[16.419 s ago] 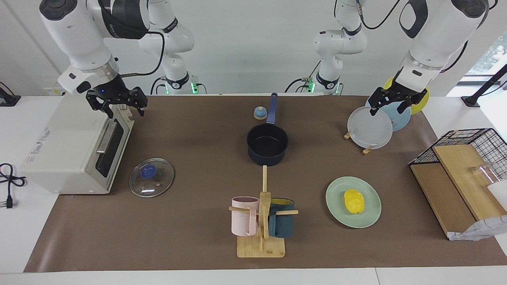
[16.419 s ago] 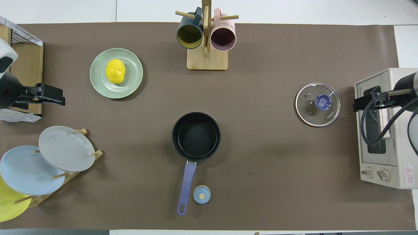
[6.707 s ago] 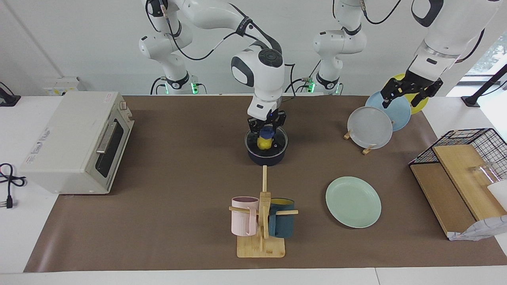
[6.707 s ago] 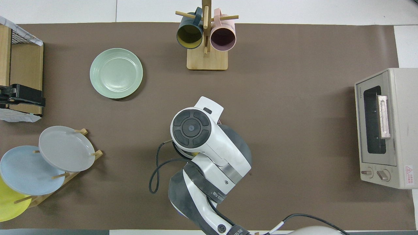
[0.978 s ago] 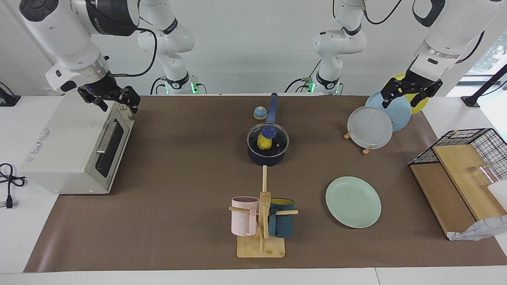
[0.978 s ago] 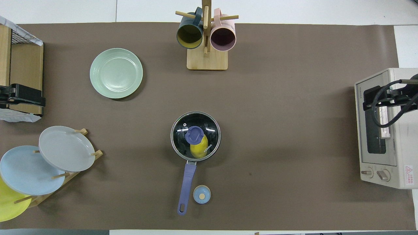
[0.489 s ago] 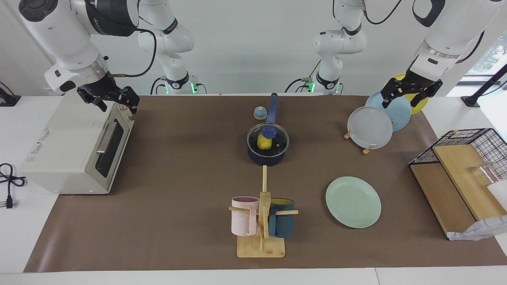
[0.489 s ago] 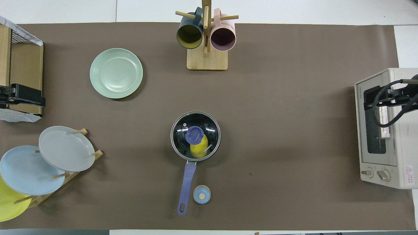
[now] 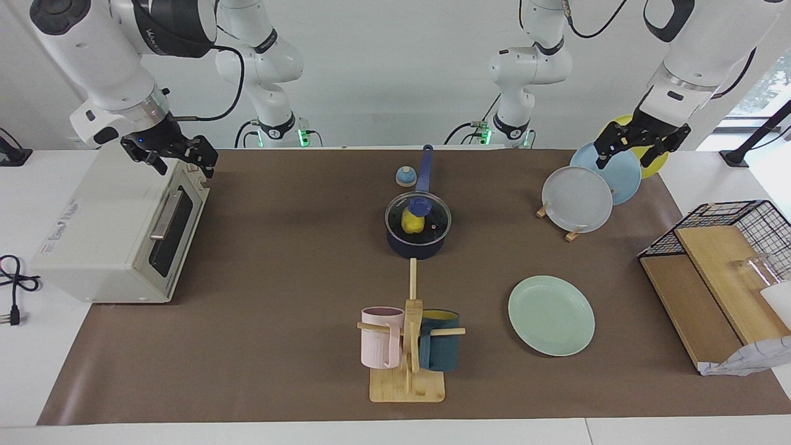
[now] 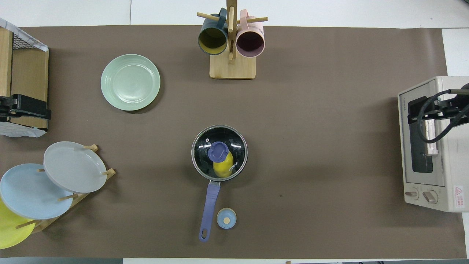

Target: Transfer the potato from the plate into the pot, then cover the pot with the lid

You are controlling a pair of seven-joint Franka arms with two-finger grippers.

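Observation:
The yellow potato [image 9: 411, 224] [image 10: 222, 168] lies inside the dark navy pot [image 9: 414, 246]. The glass lid [image 9: 434, 226] [image 10: 220, 137] rests on the pot's rim, blue knob up. The pot's blue handle [image 10: 208, 205] points toward the robots. The mint-green plate [image 9: 551, 316] [image 10: 130, 82] is bare, farther from the robots, toward the left arm's end. My left gripper [image 9: 623, 162] [image 10: 45, 112] hangs open near the upright plates. My right gripper [image 9: 185, 168] [image 10: 412, 112] hangs open over the toaster oven's top edge. Both hold nothing.
A toaster oven [image 9: 111, 228] stands at the right arm's end. A plate rack [image 9: 578, 198] and a wire basket with boards [image 9: 723, 247] are at the left arm's end. A mug tree [image 9: 408, 334] stands farthest out, and a small bell [image 9: 405, 177] sits beside the pot handle.
Earlier the potato lay on the plate and the lid lay by the oven; now the potato is in the covered pot. Over the last second nothing moved.

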